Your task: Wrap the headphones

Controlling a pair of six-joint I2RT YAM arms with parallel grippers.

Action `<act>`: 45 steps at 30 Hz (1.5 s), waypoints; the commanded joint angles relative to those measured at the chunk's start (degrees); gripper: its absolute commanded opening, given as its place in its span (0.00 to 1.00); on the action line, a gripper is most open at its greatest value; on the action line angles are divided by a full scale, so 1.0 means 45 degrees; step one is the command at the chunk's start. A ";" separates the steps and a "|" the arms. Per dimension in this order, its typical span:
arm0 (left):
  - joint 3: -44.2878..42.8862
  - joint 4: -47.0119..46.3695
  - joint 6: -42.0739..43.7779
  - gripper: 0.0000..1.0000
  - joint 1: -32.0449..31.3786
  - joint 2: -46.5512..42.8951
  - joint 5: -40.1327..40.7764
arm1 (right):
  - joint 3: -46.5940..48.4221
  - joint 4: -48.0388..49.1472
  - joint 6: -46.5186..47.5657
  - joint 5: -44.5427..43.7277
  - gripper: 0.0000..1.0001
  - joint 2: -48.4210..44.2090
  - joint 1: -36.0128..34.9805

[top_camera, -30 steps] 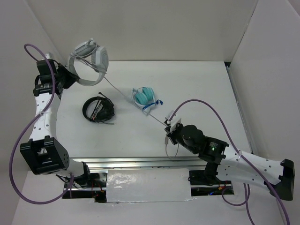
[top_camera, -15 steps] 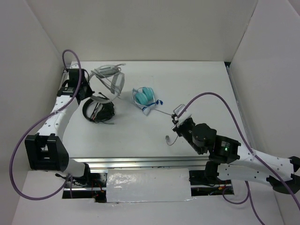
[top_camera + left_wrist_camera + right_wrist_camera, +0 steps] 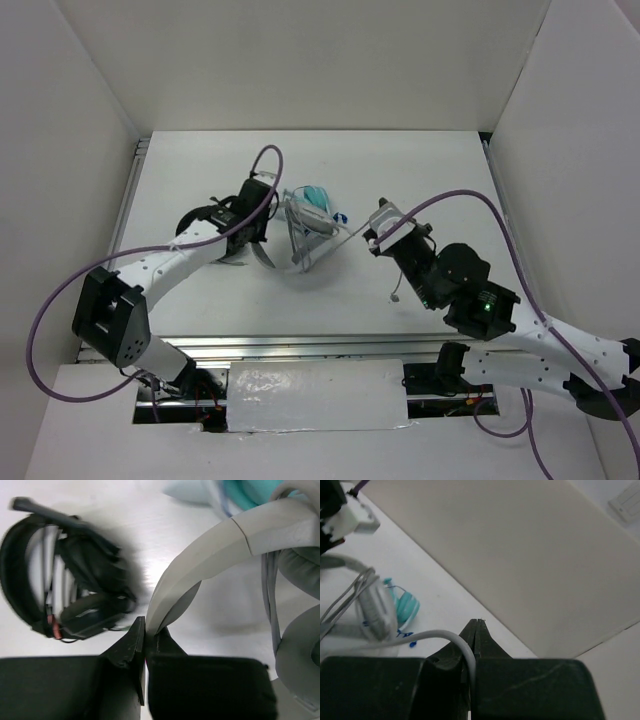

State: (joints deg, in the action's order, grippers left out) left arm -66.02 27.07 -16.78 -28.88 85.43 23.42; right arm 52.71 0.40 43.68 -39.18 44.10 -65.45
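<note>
Enclosing white table (image 3: 430, 170): 3 white walls (image 3: 300, 60); headphones (image 3: 300, 238) near centre.

Bare tabletop (image 3: 430, 170) lies open along the far and right sides, bounded by white walls (image 3: 560, 150). The centre is crowded: teal headphones (image 3: 316, 200) just beside the white headphones (image 3: 298, 238), black headset (image 3: 65, 580) near the left gripper (image 3: 145, 627), and cable (image 3: 440, 634) strung across to the right gripper (image 3: 477, 625).

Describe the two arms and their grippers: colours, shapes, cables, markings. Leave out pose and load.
Both the left arm and right arm have smooth white links joined by blocky black joint housings. A purple cable loops loosely along each. One right-arm housing shows a small green light. The left gripper and right gripper have flat black fingers tapering to thin tips.
</note>
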 commanded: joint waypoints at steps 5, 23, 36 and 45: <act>0.0881 -0.1114 0.1090 0.00 -0.3050 -0.1347 0.0519 | 0.0867 0.1764 0.2421 0.3526 0.00 0.0104 0.2935; 0.0922 -0.1349 0.1990 0.00 -0.7898 -0.2421 0.0051 | 0.2370 0.0572 -0.2339 1.1402 0.00 0.4964 0.9329; 0.0023 -0.2752 0.1872 0.00 -0.8015 -0.4666 0.0929 | -0.1398 0.4284 -0.6639 1.3176 0.06 0.5025 1.0150; -0.1987 -0.3692 0.1853 0.00 -0.7976 -0.4941 0.1824 | -0.1458 0.5687 -0.8822 1.6009 0.24 0.6352 0.9389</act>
State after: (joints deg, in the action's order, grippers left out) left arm -69.28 19.64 -7.25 -64.64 65.71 29.04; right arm 46.15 17.78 10.81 26.76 70.74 -21.74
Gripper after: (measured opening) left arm 0.099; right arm 0.219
